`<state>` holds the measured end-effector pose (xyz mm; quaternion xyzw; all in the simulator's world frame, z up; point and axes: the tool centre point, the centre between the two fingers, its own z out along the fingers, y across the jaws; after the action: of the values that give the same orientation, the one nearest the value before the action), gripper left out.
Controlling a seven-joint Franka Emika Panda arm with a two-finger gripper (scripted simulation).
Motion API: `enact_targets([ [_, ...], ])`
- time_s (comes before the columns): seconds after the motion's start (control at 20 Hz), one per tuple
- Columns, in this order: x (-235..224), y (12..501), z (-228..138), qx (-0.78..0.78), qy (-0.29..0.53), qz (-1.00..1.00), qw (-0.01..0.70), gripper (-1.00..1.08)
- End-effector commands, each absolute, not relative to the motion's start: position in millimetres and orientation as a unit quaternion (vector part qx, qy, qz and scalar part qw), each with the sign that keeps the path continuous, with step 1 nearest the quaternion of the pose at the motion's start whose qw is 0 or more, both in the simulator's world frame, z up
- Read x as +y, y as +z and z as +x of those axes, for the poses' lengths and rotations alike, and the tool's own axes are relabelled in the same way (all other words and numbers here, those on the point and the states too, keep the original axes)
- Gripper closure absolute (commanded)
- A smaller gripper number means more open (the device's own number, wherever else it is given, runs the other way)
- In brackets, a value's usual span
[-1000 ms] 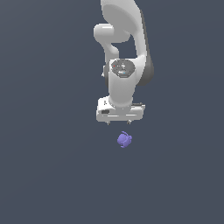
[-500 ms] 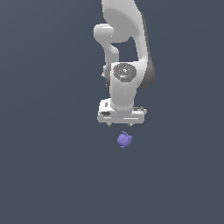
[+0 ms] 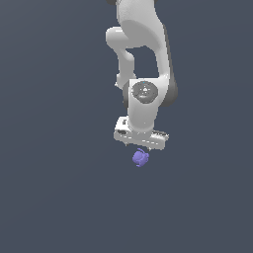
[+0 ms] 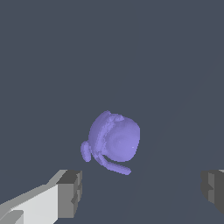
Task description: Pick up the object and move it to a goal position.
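Observation:
The object (image 3: 141, 158) is a tiny purple-violet lumpy thing lying on the flat grey surface. In the wrist view the object (image 4: 113, 141) shows as a roundish lump with small protrusions. My white gripper (image 3: 141, 148) hangs straight down just behind it, its fingers nearly reaching it. The gripper (image 4: 142, 192) is open. Its two grey fingertips (image 4: 70, 193) stand wide apart, and nothing is between them. I cannot tell whether the fingers touch the surface.
The plain dark grey surface (image 3: 59, 197) runs all around. The white arm (image 3: 143, 59) rises above the gripper.
The gripper has come down toward the object, closing the gap above it. The object has not moved.

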<state>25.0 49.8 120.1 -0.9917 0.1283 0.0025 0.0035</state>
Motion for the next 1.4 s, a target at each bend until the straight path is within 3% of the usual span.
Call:
enact_targets([
  [0.0,53.3,113.9,29.1,0.16,0.002,-0.987,0.003,-0.92],
  [0.6,64.6,93.9,41.1,0.257,0.0,-0.967,0.0,-0.92],
  [1.35,66.3,72.8,42.1,0.27,0.0,-0.963,0.0,-0.92],
])
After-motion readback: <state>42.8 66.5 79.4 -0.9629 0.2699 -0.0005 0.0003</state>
